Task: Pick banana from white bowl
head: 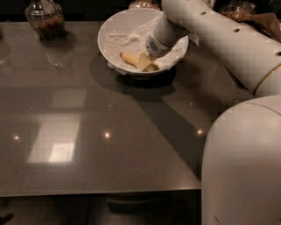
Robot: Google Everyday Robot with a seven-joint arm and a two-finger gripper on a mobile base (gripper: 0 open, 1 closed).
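Note:
The white bowl stands at the far middle of the dark table, lined with crumpled white paper. The slim yellow banana lies in the bowl's near part, pointing left. My gripper reaches down into the bowl from the right and sits at the banana's right end, touching or just over it. The arm hides the bowl's right side.
A glass jar of brown contents stands at the far left. Another jar shows behind the bowl, and brown items lie at the far right. My white arm and base fill the right side. The table's front edge is near.

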